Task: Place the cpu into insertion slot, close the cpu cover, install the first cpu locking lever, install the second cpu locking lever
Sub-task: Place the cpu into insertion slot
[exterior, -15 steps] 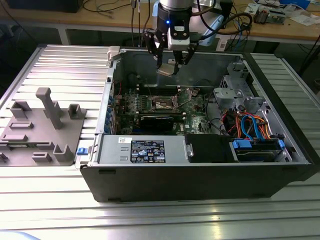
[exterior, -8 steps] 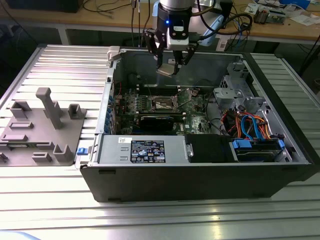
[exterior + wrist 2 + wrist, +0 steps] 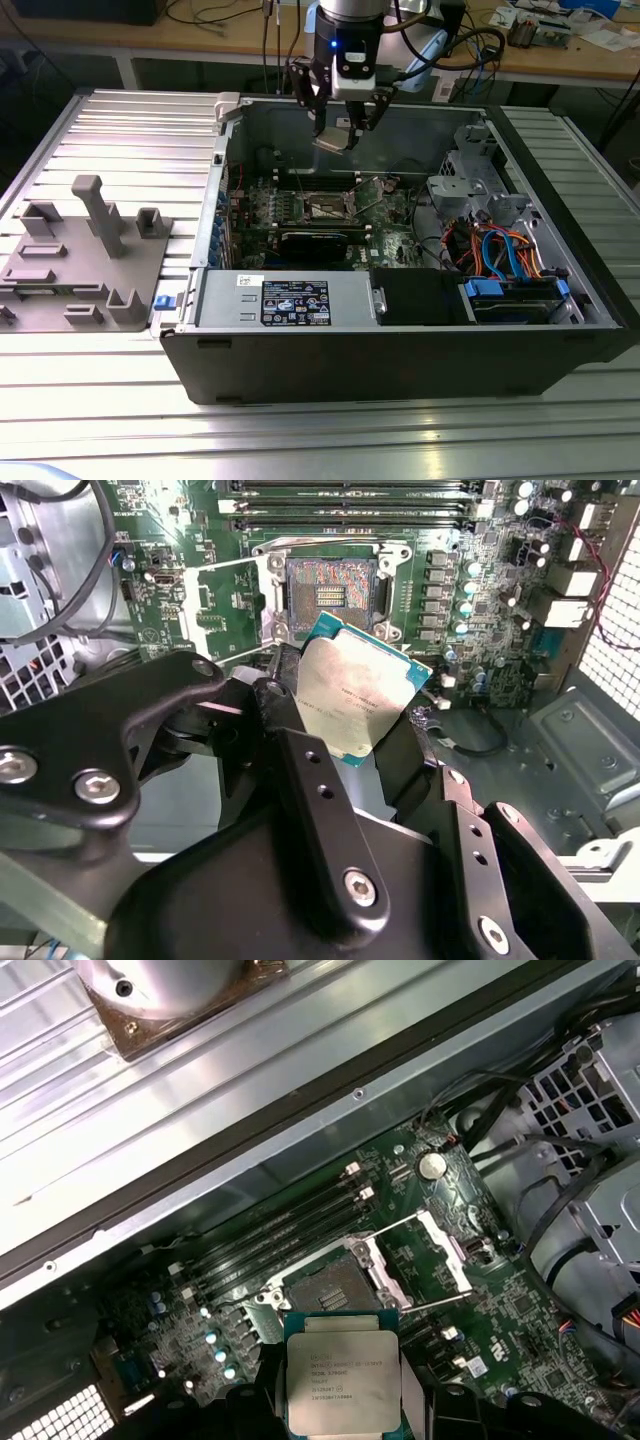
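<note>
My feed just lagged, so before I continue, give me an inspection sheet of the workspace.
Surface: ribbed metal table with an open computer case on it.
Job's things: cpu held above the board, not seated; insertion slot bare; cpu cover swung open.
Clutter: grey fixture block at the exterior view's left.
Grippers: claw shut on the cpu's edges.
Cables: orange and blue bundle inside the case, apart from the slot.
Surroundings: wooden bench with cables behind.
</note>
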Tool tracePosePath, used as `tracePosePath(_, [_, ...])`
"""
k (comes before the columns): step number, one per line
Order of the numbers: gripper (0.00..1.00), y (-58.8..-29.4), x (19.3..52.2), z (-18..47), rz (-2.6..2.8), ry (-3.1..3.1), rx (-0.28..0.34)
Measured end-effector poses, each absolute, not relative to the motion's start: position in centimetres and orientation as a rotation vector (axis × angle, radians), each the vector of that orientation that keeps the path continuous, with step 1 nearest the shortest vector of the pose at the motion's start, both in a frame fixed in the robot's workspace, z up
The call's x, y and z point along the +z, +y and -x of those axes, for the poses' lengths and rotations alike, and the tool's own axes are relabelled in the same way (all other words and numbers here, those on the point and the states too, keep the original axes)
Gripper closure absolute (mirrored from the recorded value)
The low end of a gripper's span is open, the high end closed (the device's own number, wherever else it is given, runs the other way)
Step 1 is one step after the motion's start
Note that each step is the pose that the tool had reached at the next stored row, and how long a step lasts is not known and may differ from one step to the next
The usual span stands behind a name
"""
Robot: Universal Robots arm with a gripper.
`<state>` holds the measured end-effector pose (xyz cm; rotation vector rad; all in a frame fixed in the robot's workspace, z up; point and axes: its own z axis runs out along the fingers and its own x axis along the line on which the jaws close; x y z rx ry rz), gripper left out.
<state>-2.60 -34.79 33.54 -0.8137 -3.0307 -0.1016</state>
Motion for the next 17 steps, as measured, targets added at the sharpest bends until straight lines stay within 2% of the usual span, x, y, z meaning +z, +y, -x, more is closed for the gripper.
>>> tracePosePath(17, [0.45,-34.79,33.53,2.60,0.940,-2.997,-0.102])
